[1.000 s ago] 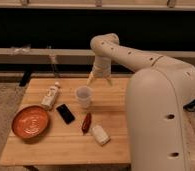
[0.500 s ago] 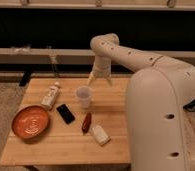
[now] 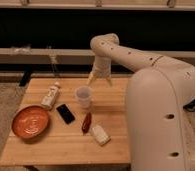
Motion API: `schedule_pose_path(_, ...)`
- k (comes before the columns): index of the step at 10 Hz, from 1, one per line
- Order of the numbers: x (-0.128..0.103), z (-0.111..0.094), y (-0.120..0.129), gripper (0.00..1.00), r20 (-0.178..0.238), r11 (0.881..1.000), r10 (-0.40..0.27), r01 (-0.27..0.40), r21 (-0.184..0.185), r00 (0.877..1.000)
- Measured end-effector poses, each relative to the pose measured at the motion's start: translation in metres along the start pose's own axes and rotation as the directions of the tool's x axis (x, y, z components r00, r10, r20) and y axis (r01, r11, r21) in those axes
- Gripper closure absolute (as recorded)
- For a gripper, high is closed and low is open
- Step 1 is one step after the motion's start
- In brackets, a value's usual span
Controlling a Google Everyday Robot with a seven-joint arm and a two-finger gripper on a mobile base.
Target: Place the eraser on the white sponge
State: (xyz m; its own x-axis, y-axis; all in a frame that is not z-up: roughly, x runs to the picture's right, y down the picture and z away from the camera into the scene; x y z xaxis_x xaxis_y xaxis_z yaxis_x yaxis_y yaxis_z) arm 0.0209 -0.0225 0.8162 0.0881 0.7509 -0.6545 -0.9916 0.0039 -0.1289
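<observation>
The eraser (image 3: 65,113) is a small flat black slab lying on the wooden table (image 3: 51,145), left of centre. The white sponge (image 3: 100,135) is a small white block near the table's front, right of the eraser, touching the lower end of a dark red elongated object (image 3: 86,122). My gripper (image 3: 100,80) hangs above the table's back edge, behind and right of the translucent cup (image 3: 83,96), well away from the eraser. Its two fingers are spread apart and hold nothing.
An orange plate (image 3: 31,121) sits at the table's front left. A white labelled bottle (image 3: 50,96) lies on its side at the back left. My large white arm and body (image 3: 161,115) fill the right side. A rail runs behind the table.
</observation>
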Motion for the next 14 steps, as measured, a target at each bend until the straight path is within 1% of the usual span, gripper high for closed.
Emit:
schedule_pose_path(12,0.0,-0.0001,-0.0004,0.2,0.0,1.0,0.0,0.0,0.0,1.0)
schedule_pose_path(14,0.0013,-0.0034,0.007,0.2,0.016,1.0,-0.028,0.029,-0.01,0.999)
